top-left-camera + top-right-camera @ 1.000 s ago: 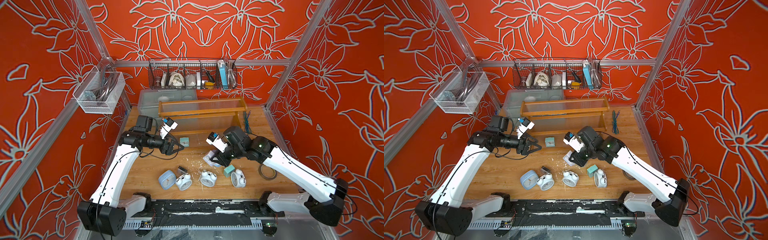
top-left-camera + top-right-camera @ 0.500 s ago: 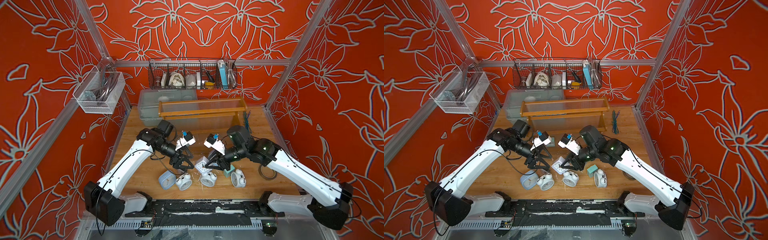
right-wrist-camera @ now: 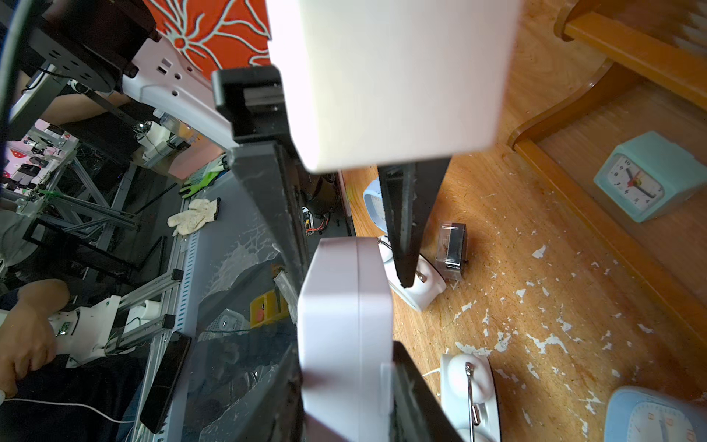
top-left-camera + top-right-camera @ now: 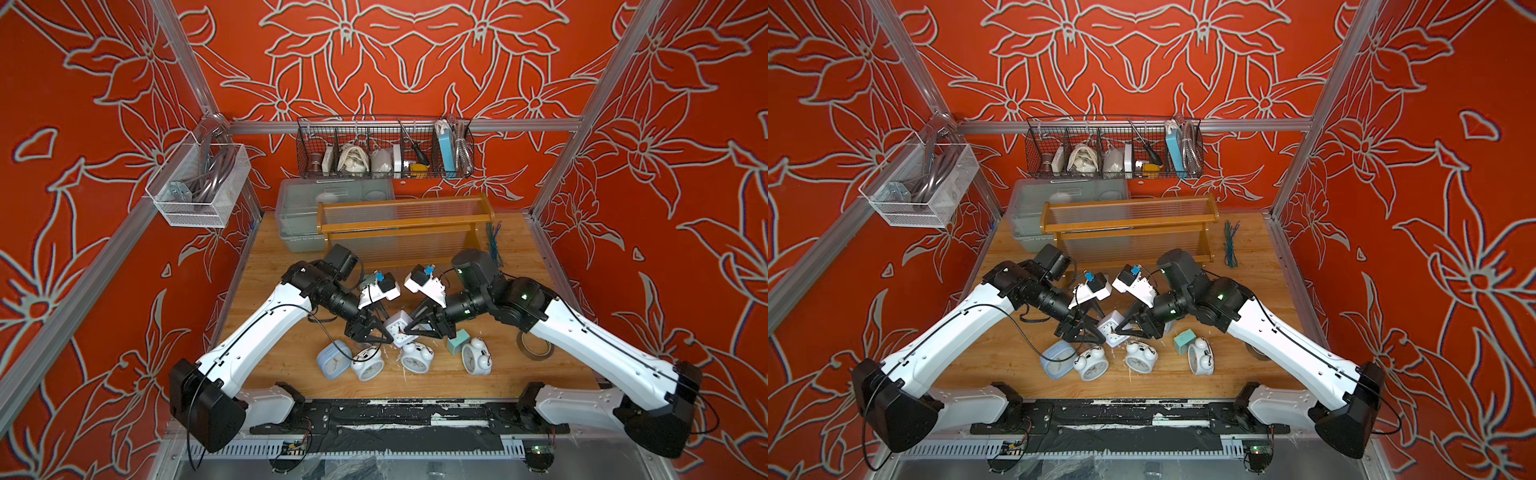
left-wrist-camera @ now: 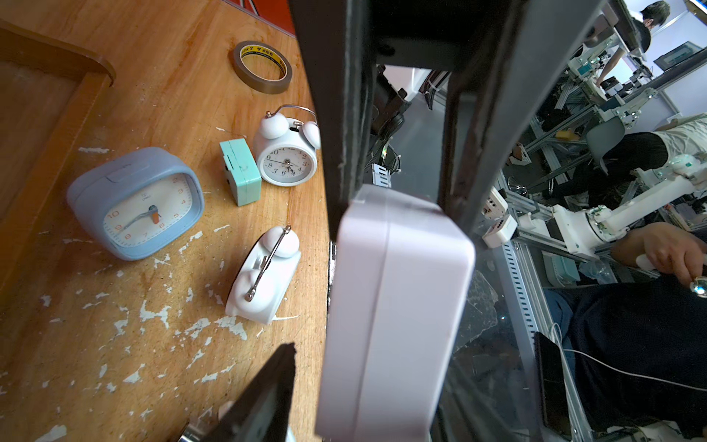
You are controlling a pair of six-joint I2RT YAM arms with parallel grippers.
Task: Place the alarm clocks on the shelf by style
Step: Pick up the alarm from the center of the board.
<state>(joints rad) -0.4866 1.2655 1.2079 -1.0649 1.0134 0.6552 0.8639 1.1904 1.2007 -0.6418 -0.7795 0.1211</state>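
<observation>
Above the scratched wooden table (image 4: 291,357), my right gripper (image 4: 409,328) clamps the whitish cube clock (image 4: 398,328) while my left gripper closes around it, arms angled inward from either side, well short of the shelf (image 4: 405,224) behind with its teal clock.

Stereo pair high above near edge, plus two close wrist cams.
Both top views look down and toward 12 o'clock, far off, taking in whole table (image 4: 291,374), shelf (image 4: 405,224) at 12 o'clock, both arms; near-identical overlap. Left wrist sits tight behind whitish-lilac cube clock (image 5: 394,313), facing across table toward tape roll (image 5: 262,67). Right wrist equally tight on same cube (image 3: 344,336), facing opposite way. Wrist views share cube and a white twin-bell clock (image 5: 264,279).
</observation>
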